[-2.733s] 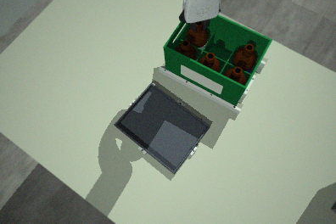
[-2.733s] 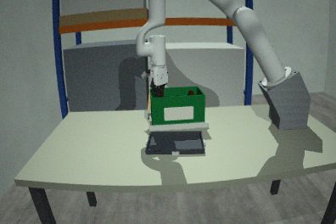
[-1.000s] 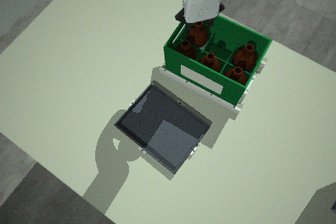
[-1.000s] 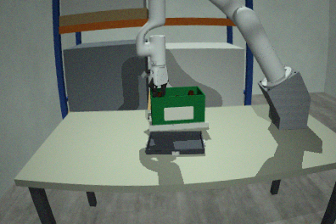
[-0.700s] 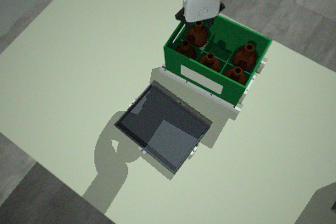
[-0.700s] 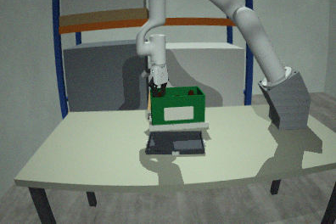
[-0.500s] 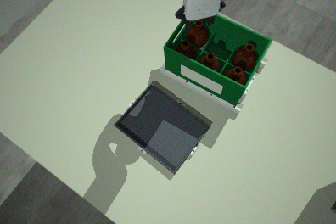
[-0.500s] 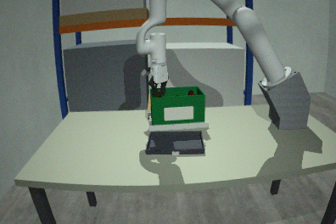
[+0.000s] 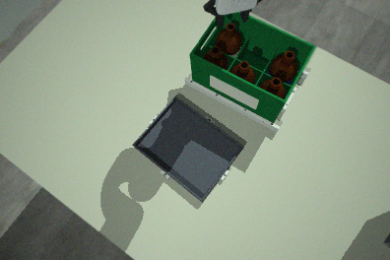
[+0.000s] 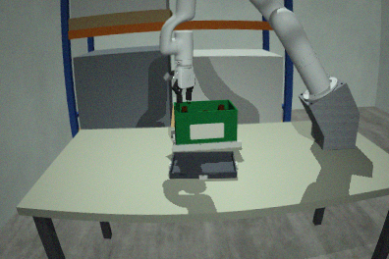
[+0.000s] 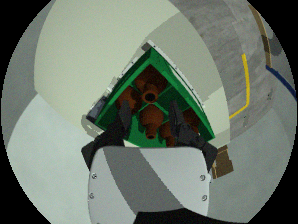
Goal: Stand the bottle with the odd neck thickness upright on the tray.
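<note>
The green crate (image 9: 199, 73) (image 10: 182, 133) (image 11: 172, 71) stands upright and holds five brown bottles. One bottle (image 9: 229, 40) is in the back left cell, another (image 9: 216, 59) in the front left cell. A third (image 9: 243, 71) is front middle, one (image 9: 274, 88) front right and one (image 9: 285, 67) back right. The back middle cell is empty. Neck differences are too small to tell. The dark tray (image 9: 190, 190) (image 10: 202, 174) lies level in front of the crate, with no bottle on it. My gripper (image 9: 232, 19) (image 10: 184, 100) (image 11: 149, 107) is open and empty, just above the crate's left end, over the back left bottle.
A pale ledge (image 9: 236, 105) (image 10: 208, 146) runs along the foot of the crate on the tray side. Small white brackets (image 9: 225, 175) sit at the tray's edges. The crate's walls and dividers stand around the bottles. A shelf rack (image 10: 287, 65) stands behind the table (image 10: 118, 173).
</note>
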{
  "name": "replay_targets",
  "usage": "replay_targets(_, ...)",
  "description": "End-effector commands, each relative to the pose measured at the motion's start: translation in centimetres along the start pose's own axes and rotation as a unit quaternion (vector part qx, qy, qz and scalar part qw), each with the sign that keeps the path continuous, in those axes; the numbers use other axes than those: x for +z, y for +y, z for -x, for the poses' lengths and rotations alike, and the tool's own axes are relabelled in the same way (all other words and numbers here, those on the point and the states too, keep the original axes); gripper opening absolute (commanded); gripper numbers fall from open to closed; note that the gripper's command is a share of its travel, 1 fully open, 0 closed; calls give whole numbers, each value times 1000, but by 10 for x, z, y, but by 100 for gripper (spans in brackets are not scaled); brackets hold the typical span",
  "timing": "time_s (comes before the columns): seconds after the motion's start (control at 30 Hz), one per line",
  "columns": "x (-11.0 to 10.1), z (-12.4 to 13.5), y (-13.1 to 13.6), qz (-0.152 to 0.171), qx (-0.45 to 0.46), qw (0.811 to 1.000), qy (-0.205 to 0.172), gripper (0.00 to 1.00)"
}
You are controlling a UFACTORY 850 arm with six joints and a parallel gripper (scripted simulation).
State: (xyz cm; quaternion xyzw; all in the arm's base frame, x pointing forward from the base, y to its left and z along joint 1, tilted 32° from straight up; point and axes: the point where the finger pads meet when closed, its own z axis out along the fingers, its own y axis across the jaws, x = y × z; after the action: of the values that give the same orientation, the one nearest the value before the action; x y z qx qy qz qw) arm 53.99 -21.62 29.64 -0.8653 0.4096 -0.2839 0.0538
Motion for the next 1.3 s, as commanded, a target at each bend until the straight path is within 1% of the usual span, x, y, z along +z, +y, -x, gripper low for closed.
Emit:
replay_targets(0.0,-16,-1,-1,12,0,1000,-6,65)
replay_targets(0.1,-26,-1,-1,12,0,1000,-6,65)
replay_targets(0.17,-26,-1,-1,12,0,1000,-6,65)
replay_targets(0.33,-37,-1,-2,12,0,1000,-6,65)
replay_targets(0.47,-38,-1,-2,12,0,1000,-6,65)
replay_targets(0.5,-38,-1,-2,12,0,1000,-6,0)
replay_targets(1.27,-38,-1,-2,12,0,1000,-6,0)
